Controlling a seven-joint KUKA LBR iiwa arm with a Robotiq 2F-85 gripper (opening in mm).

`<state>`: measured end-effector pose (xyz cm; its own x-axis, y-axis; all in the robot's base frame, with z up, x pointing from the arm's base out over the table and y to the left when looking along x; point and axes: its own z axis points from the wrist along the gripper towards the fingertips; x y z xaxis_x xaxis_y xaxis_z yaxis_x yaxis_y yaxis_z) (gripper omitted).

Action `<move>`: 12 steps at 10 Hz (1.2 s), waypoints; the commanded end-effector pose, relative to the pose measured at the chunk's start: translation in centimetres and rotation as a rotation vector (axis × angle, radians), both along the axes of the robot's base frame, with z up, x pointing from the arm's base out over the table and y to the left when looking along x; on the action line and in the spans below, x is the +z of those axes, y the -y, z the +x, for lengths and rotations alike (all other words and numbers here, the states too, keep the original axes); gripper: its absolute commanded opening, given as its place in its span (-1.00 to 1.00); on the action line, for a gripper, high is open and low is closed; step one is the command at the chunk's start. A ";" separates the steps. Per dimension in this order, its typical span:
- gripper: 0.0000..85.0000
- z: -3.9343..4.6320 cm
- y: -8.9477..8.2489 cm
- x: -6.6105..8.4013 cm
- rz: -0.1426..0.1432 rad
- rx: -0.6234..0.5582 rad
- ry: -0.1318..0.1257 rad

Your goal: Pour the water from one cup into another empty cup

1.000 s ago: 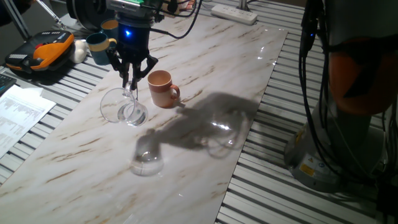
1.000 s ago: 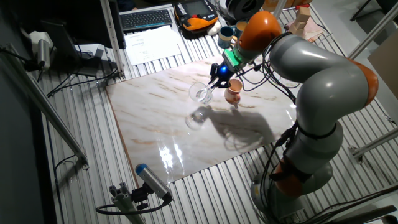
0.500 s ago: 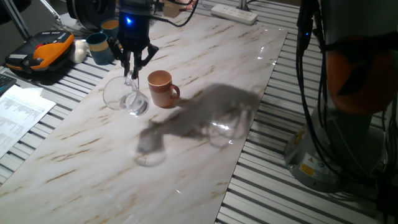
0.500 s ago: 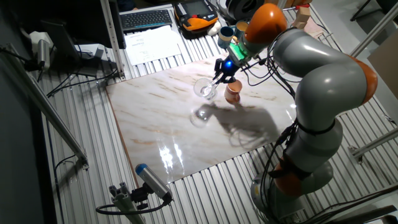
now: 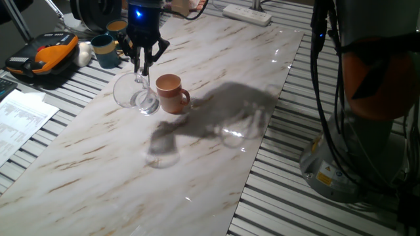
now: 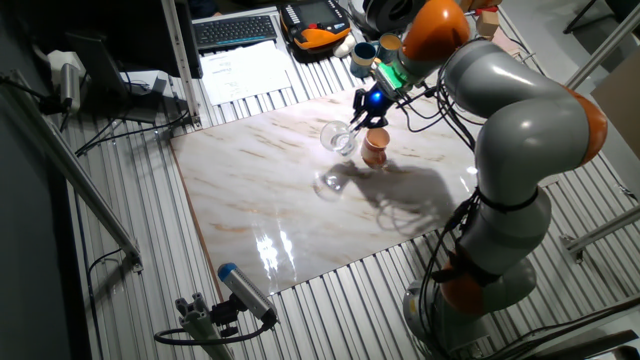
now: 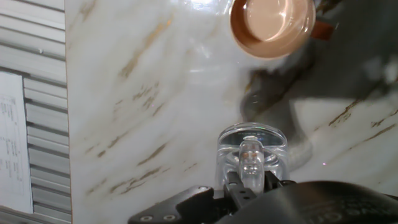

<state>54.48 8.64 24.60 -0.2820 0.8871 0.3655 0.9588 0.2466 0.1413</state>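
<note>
A: Take the terracotta mug (image 5: 172,93) as the marker. Which way does it lie from the gripper (image 5: 142,64)?

B: In one fixed view the gripper hangs just to the left of that mug and somewhat above it. Its two fingers are clamped on the clear handle of the glass mug (image 5: 134,98), and the glass hangs off the marble tabletop (image 5: 216,72), just beside the terracotta mug's left wall. I cannot tell whether the two cups touch.

A: And the long axis of the glass?

B: Tilted well over. Its mouth faces away to the left, its thick base towards the terracotta mug. So the glass points the wrong way for a pour; my guess is the mouth must be brought round over the orange rim before any tipping counts.

A: Does the hand view agree?

B: Yes. There the glass mug (image 7: 251,152) sits right at the fingertips, handle pinched between them, and the terracotta mug (image 7: 272,25) lies ahead and a little right, open, dry-looking inside, handle on its far right side.

A: The water?

B: Too faint to make out in the glass; I would not say where it sits.

A: Anything else nearby?

B: A teal mug (image 5: 104,49) further left and behind, well apart from the marker.
</note>
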 end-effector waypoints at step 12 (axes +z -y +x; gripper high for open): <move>-1.00 -1.60 5.4 0.8 -0.022 -0.001 0.007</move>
